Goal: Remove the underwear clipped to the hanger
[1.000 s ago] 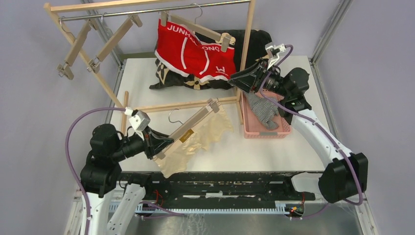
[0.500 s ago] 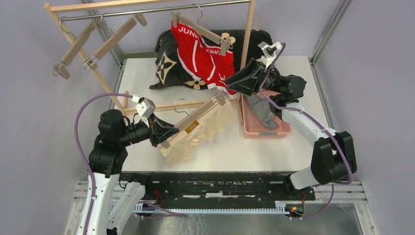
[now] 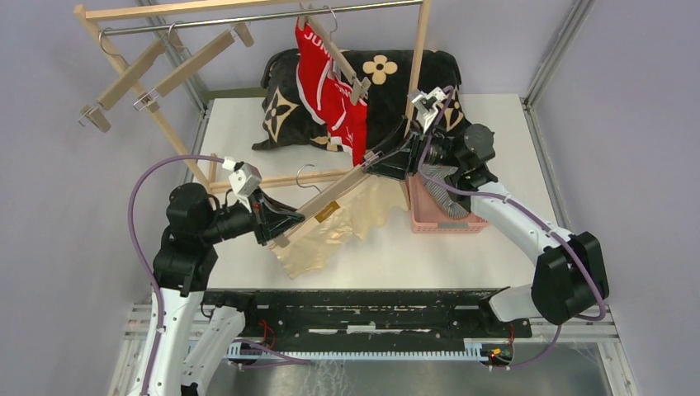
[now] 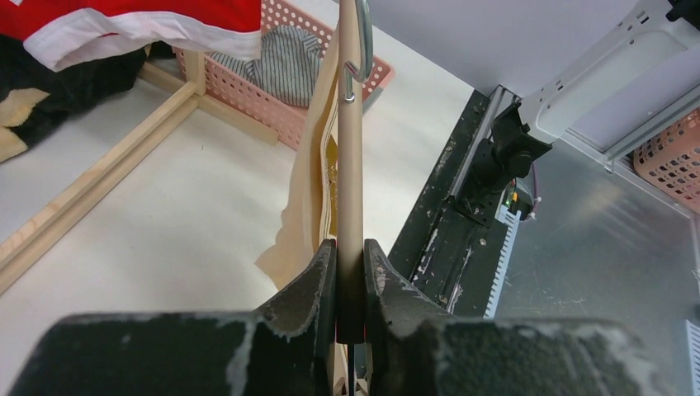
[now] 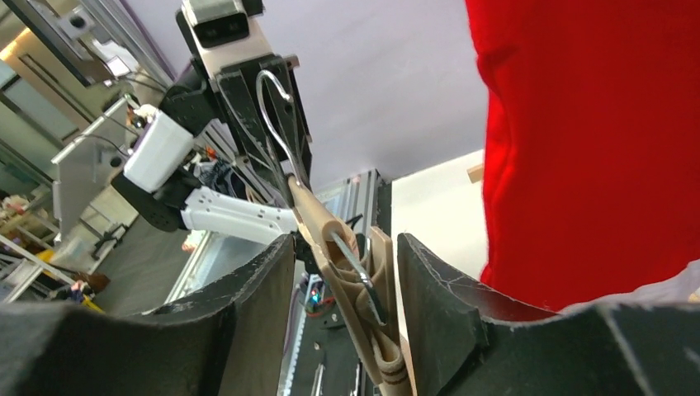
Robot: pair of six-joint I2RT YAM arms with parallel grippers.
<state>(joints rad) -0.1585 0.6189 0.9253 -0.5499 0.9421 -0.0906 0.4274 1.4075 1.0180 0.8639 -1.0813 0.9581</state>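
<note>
Now: my left hand [image 3: 276,231] is pressed shut on the near end of the wooden hanger [image 3: 326,202]. In the left wrist view both fingers [image 4: 315,280] bear flat on the bar, with no gap.

The hanger runs slantwise away from this hand, over the counter [image 3: 396,256]. The pale beige underwear [image 3: 347,223] hangs from it, beyond the left hand and below the bar, with its lower edge hanging free above the counter.

My right hand [image 3: 376,161] is at the hanger's far end, fingers spread. The right wrist view shows the clip [image 5: 384,272] standing between them with a gap on each side, so there is no grip.

The red underwear [image 3: 326,91] hangs just above and beside the right hand, clipped to a second hanger on the rail [image 3: 248,18].

The striped garment [image 3: 446,198] lies in the pink basket [image 3: 437,221], directly under the right forearm, off any hanger.
</note>
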